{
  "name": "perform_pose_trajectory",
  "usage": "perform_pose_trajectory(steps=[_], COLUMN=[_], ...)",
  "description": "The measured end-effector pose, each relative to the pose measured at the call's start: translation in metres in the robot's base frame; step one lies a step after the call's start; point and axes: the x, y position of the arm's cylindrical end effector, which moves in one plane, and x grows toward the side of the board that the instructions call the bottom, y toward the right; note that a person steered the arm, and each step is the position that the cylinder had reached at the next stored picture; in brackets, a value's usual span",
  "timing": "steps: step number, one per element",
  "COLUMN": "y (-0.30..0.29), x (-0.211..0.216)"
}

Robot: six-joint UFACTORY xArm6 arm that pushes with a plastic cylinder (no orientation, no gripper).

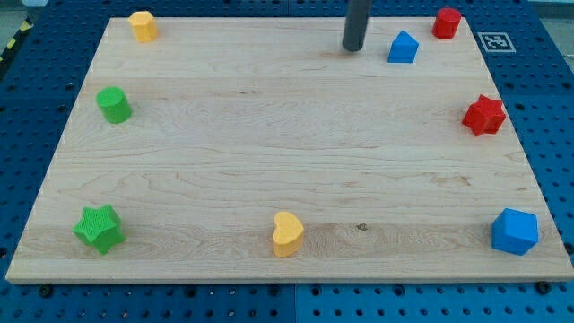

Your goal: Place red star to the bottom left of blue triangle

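The red star [484, 115] lies near the board's right edge, in the upper half of the view. The blue triangle [403, 47] lies near the top edge, right of the middle. The star is to the lower right of the triangle, well apart from it. My tip [353, 48] rests on the board just left of the blue triangle, with a small gap between them, and far from the red star.
A red cylinder [447, 22] sits at the top right corner. A blue cube [515, 231] is at the bottom right. A yellow heart [287, 234] is at the bottom middle. A green star [98, 228] is at the bottom left, a green cylinder [114, 105] at the left, a yellow block [142, 25] at the top left.
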Motion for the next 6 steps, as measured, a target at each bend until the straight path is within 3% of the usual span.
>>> perform_pose_trajectory(steps=[2, 3, 4, 5, 6], y=[0.034, 0.104, 0.175, 0.217, 0.212], x=[0.15, 0.193, 0.208, 0.193, 0.158])
